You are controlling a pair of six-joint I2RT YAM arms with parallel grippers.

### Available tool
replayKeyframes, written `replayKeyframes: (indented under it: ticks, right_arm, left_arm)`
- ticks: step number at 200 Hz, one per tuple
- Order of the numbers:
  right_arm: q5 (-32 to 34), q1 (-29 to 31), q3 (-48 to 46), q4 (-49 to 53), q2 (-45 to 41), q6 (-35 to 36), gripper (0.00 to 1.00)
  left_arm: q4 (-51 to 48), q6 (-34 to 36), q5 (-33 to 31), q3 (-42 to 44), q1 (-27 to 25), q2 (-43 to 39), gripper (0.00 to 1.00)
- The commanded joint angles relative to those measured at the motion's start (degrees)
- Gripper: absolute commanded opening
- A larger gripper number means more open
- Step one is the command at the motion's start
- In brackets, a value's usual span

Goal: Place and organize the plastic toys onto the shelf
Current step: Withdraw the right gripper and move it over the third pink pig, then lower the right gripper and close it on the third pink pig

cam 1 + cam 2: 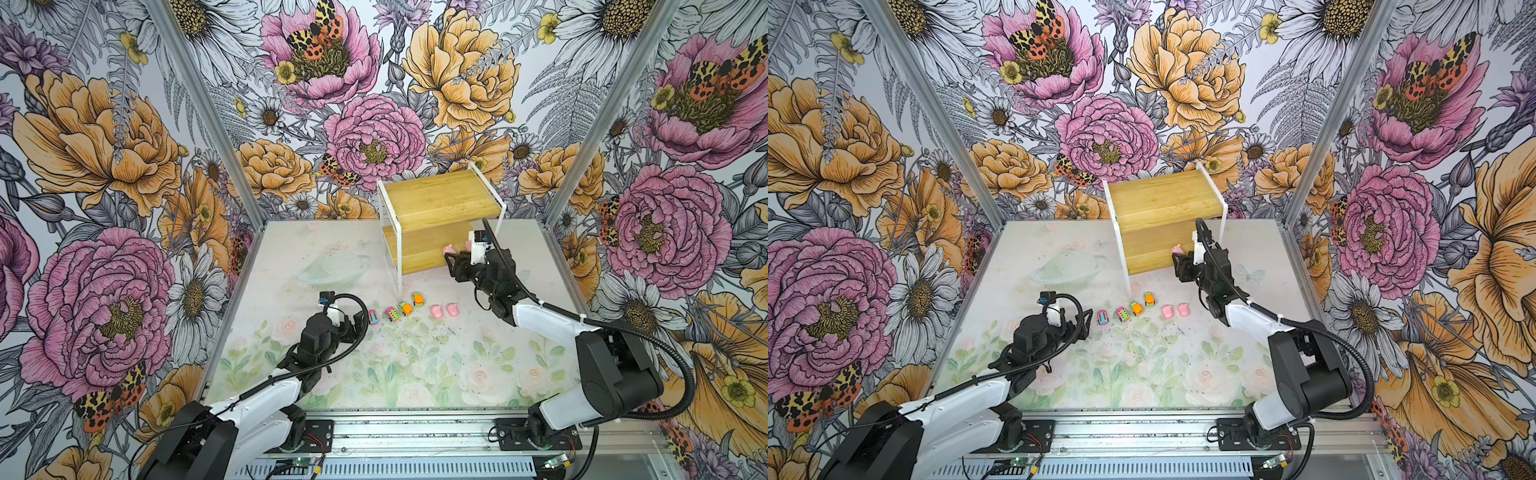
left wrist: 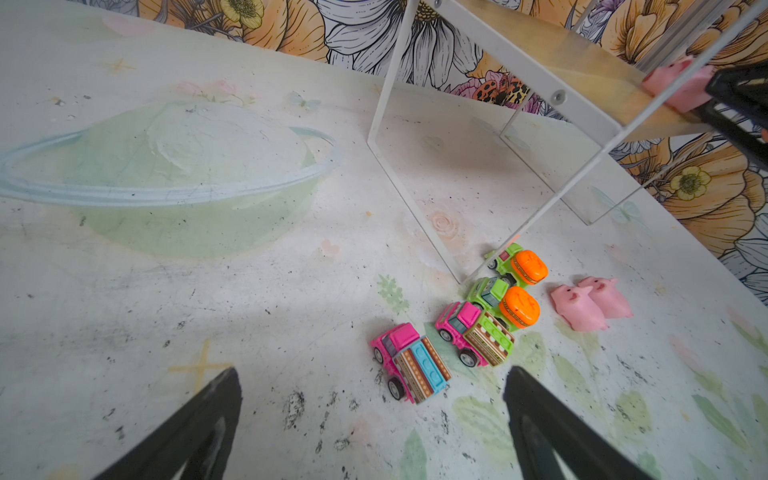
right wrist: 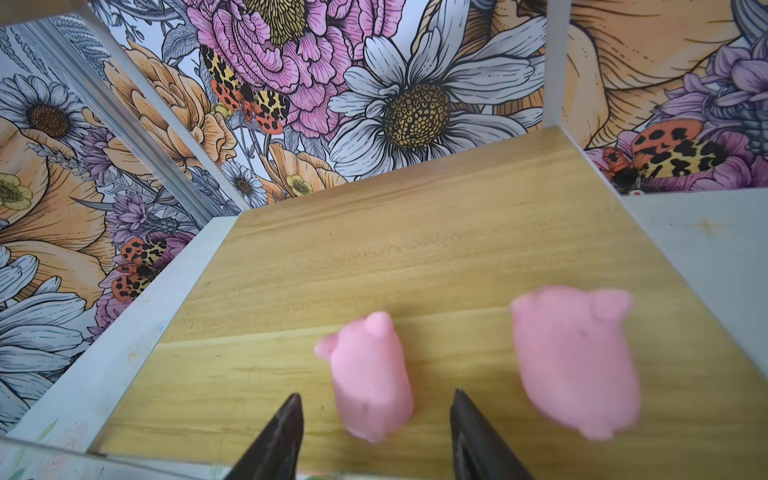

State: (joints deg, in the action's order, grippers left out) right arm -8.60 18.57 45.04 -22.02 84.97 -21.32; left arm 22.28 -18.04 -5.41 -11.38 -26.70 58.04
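The shelf point(image 1: 440, 199) stands at the back of the table, its lower board point(image 3: 415, 249) in the right wrist view. Two pink pigs point(image 3: 370, 374) point(image 3: 577, 357) rest on that board. My right gripper point(image 3: 377, 395) is open, with a gap between each finger and the nearer pig point(image 1: 449, 249). On the table lie a pink car with blue trim point(image 2: 411, 363), a pink car with green trim point(image 2: 476, 334), two orange-and-green cars point(image 2: 505, 303) point(image 2: 517, 264) and two more pigs point(image 2: 577, 305) point(image 2: 609, 295). My left gripper point(image 2: 372, 370) hovers open just short of the blue-trimmed car.
A ringed planet is printed on the table left of the shelf point(image 1: 1158, 199). Flowered walls with metal corner posts close in the table on three sides. The shelf's thin white frame leg point(image 2: 415, 208) stands close behind the row of cars.
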Motion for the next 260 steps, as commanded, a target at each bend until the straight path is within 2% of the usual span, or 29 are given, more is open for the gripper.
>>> replayKeyframes:
  ticks: [1, 40, 68, 108, 142, 179, 219, 260]
  right_arm:
    - [1.18, 0.15, -3.18, 2.19, -4.36, 1.68, 0.61]
    - [1.02, 0.03, -10.13, 4.89, -11.68, 2.18, 0.62]
    - [-0.98, 0.01, -14.92, 4.6, -13.47, 0.55, 0.62]
    - [-5.12, 0.28, -20.17, -3.25, -9.03, -4.13, 0.58]
    - [-4.63, 0.82, -22.33, -8.31, -3.97, -4.69, 0.57]
    - [-4.77, 1.45, -22.44, -8.64, -1.35, -3.59, 0.55]
    - [-4.31, 1.82, -22.8, -9.0, 0.49, -2.94, 0.52]
    - [-3.62, 2.63, -22.6, -9.97, 3.29, -2.36, 0.5]
  left_arm:
    - [0.48, 0.76, 1.82, -1.48, 0.43, 0.42, 0.99]
    - [0.49, 2.32, 5.7, -1.98, 0.37, 0.89, 0.99]
    - [1.03, 3.1, 9.37, -2.2, 0.41, 1.68, 0.99]
    - [1.35, 3.97, 13.13, -2.05, 0.33, 1.34, 0.99]
    - [2.02, 4.77, 16.04, -1.11, 0.27, -0.27, 0.99]
    - [2.21, 5.66, 19.12, -1.27, 0.17, 0.45, 0.99]
    - [2.14, 6.22, 22.74, -3.27, -0.18, 5.6, 0.99]
    - [1.87, 7.22, 20.92, -4.01, -2.12, 7.89, 0.99]
